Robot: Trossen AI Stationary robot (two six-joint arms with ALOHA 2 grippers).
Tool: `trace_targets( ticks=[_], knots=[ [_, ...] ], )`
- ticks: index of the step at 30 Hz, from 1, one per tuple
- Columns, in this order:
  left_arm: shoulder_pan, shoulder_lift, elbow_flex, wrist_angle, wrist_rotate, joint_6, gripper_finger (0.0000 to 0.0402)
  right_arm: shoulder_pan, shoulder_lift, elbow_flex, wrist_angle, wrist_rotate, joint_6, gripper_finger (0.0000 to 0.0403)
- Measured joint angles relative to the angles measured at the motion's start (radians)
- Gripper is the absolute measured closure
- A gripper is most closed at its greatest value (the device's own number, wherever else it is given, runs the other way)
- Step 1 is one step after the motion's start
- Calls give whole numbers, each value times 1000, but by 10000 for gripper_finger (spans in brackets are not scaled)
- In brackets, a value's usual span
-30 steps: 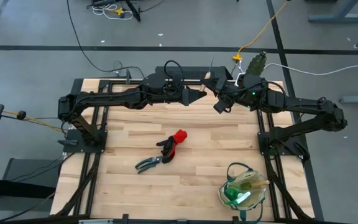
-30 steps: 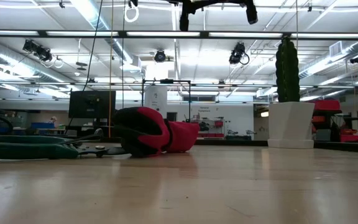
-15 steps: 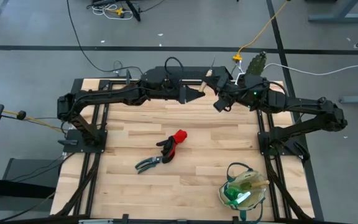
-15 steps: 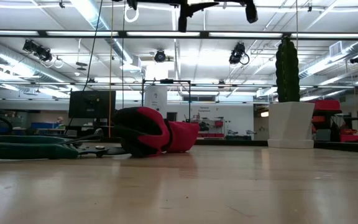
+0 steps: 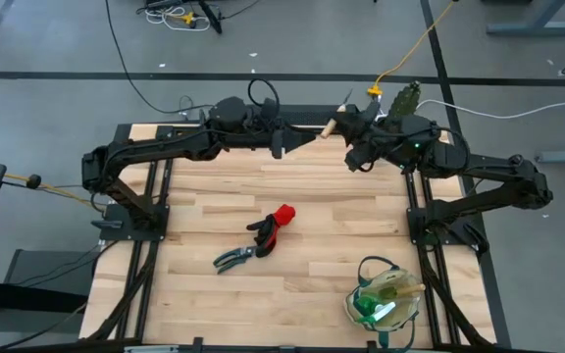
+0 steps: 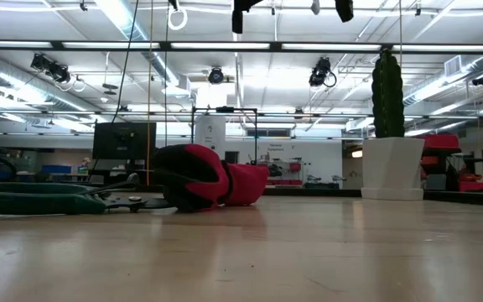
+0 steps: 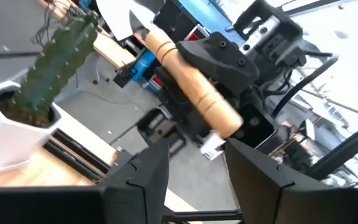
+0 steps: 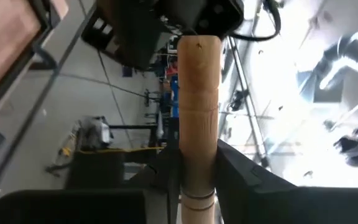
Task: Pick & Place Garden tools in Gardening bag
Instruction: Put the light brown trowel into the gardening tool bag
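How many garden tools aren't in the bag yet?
3: gloves and pruners lie on the table; the right gripper holds the trowel. More may hide inside the bag.

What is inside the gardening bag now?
In the bag lies the green-and-white spray bottle. Whatever is under the bottle is covered and cannot be seen.

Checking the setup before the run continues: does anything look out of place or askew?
Only the trowel: the right gripper holds it by its wooden handle in the air at the table's far edge, near the open left gripper.
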Motion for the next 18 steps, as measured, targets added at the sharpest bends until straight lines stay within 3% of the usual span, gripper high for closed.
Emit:
trace_targets(
  ticks=[10,18],
  knots=[
    [0,0,0,-2,-3,98,273,0,-17,0,-32,-1,351,321],
    [-21,0,0,-37,-2,248,325,0,-17,0,-131,-73,643,321]
  ],
)
